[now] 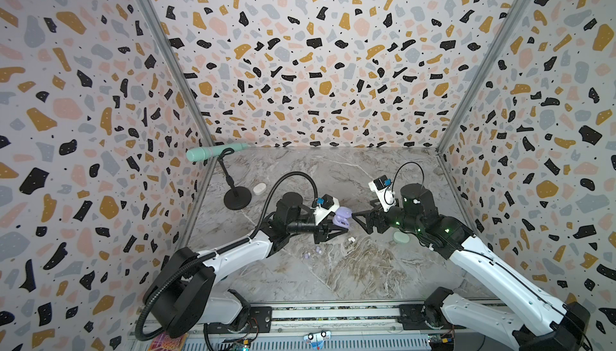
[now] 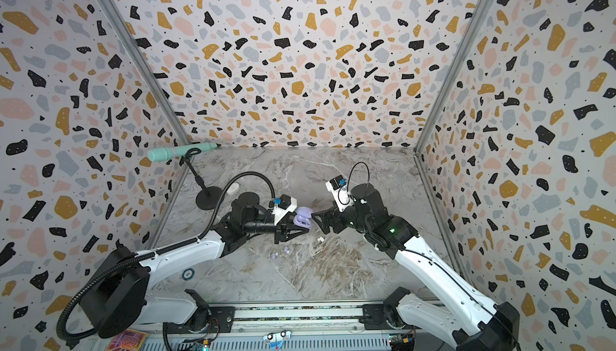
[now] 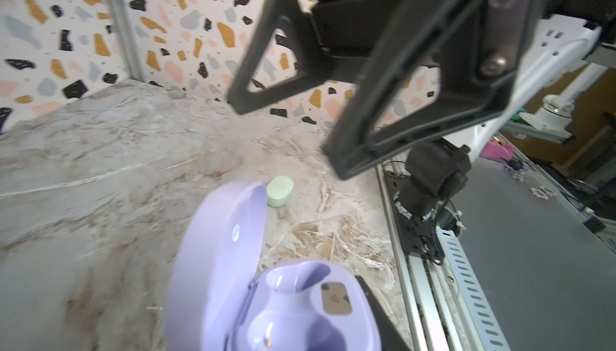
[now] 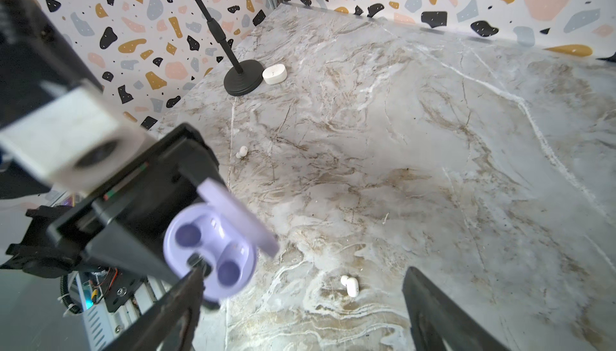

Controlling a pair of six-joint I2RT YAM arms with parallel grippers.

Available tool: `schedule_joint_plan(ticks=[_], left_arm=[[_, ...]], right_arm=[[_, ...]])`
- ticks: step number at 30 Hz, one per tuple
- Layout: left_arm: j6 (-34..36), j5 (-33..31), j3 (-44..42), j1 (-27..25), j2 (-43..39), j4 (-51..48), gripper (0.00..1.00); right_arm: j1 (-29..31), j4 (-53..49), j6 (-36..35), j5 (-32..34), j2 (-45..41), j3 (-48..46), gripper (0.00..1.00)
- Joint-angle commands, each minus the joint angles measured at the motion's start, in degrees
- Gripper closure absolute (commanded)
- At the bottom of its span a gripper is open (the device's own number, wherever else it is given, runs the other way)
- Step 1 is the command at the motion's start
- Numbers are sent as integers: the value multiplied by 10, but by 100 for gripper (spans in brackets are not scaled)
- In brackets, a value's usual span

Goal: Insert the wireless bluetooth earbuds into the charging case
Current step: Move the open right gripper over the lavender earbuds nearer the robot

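1. Case: lavender, lid open, both wells empty, held off the table.
2. Lavender buds: two, loose on table, close together.
3. White buds: loose on table, well apart.

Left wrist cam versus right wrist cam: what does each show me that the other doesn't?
Only the left wrist view: the green case lying on the marble beyond the open lid. Only the right wrist view: two white earbuds loose on the marble, the white case beside the stand base, and both wells of the held case empty. Both: the lavender case, lid open.
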Motion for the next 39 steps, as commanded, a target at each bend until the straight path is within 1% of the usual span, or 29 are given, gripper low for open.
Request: schedule_joint_plan(ticks=[1,4,8,10,12,14,16,20,24,27,33,39], left_arm=[[-56,3,-17,46,-26,82,77],[-68,-7,-25,87,-38,94,76],[-87,-9,-25,130,-41,123,76],[-102,-7,-21,146,-36,147,76],[-118,-5,-19,156,-28,175,76],[-131,-9,-16,163,-17,199,76],[-140,-7,-8,170,-3,220,76],[-169,-3,6,186,25,270,76],[-187,0,26,196,51,297,76],[-196,1,19,202,57,319,76],[-210,1,15,210,59,342,75],[-241,4,13,211,71,381,75]], right_arm=[[-1,-18,40,-22,-14,-10,6],[12,-1,72,-22,-13,-36,6],[52,40,143,-2,18,-61,7],[74,61,196,6,51,-61,7],[97,73,234,19,86,-54,9],[124,68,260,42,127,-35,11],[151,38,278,70,179,5,15],[183,-25,309,95,282,86,23],[198,-56,334,89,361,143,30],[205,-76,349,88,413,177,38],[214,-125,360,114,478,232,52],[218,-142,351,126,525,261,56]])
